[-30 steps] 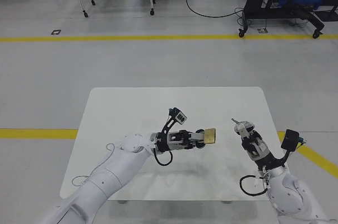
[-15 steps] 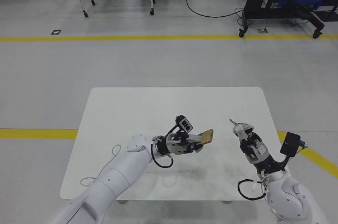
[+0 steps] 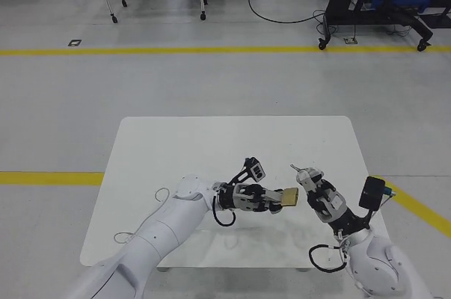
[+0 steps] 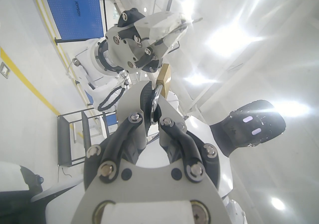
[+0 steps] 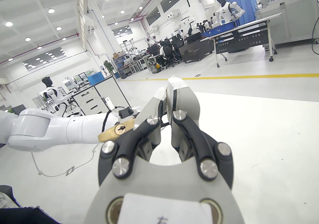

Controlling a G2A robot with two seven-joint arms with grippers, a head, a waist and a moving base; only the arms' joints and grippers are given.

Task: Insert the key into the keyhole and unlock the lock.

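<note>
A brass padlock (image 3: 289, 196) hangs above the white table (image 3: 173, 149), held by its shackle in my left gripper (image 3: 276, 198), which is shut on it. In the left wrist view the fingers (image 4: 149, 100) pinch the steel shackle and the brass body (image 4: 164, 78) points away. My right gripper (image 3: 306, 179) is just right of the padlock, shut on a small silver key (image 3: 293, 167) that points up and away. The right wrist view has the padlock's keyhole face (image 5: 117, 131) beside my right gripper (image 5: 166, 94). The key (image 4: 193, 20) sticks out of the right gripper (image 4: 172, 30).
Both grippers hover over the table's near right part, a little apart. The table's right edge (image 3: 363, 172) is close to the right arm. Loose cables (image 3: 326, 258) hang from both arms. Grey floor with yellow lines (image 3: 45, 178) surrounds the table.
The left gripper has carried the padlock right and nearer, turning it. The right gripper with the key has moved left toward the padlock, closing the gap.
</note>
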